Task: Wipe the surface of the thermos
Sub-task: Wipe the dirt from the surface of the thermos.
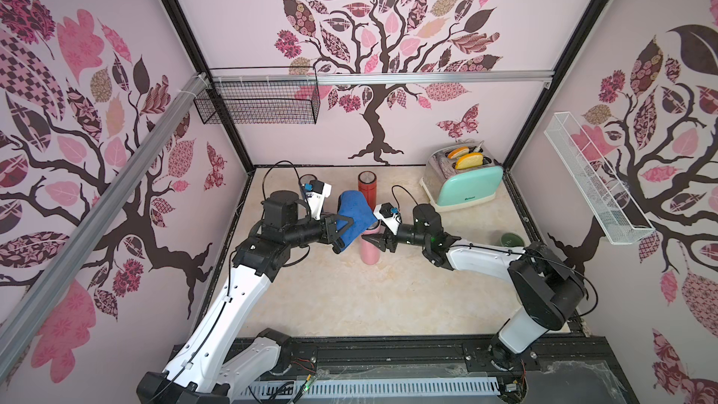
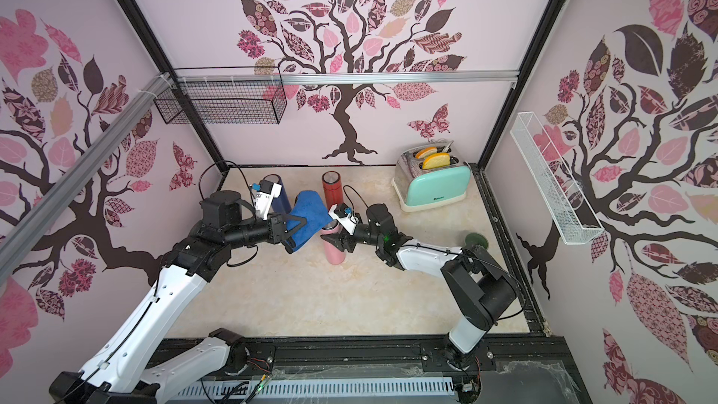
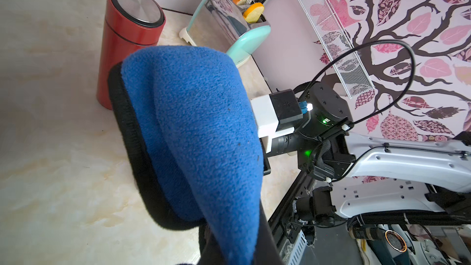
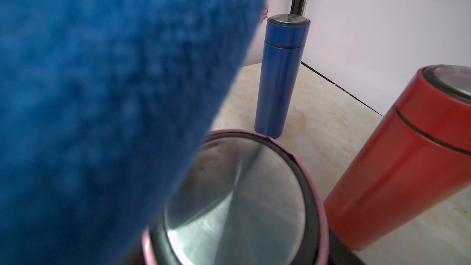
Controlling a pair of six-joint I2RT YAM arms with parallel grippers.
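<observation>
The pink thermos [image 1: 369, 252] is stood upright mid-worktop [image 1: 349, 297], grasped just below its cap by the right claw [image 1: 373, 243]. A soft blue cloth [image 1: 355, 211] is clenched in the left claw [image 1: 344, 235] and laid against its top. The thermos is judged rigid, smooth and easily tipped, so 1 firm upper hold is advised.

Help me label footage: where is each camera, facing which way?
Top views: high in front, looking down toward the back wall; left arm and right arm show.
Left wrist: behind the held blue cloth, facing the toaster; right arm shows.
Right wrist: over the pink thermos, facing the blue thermos; little robot shows.
Shared: both wrist views see the red thermos.
</observation>
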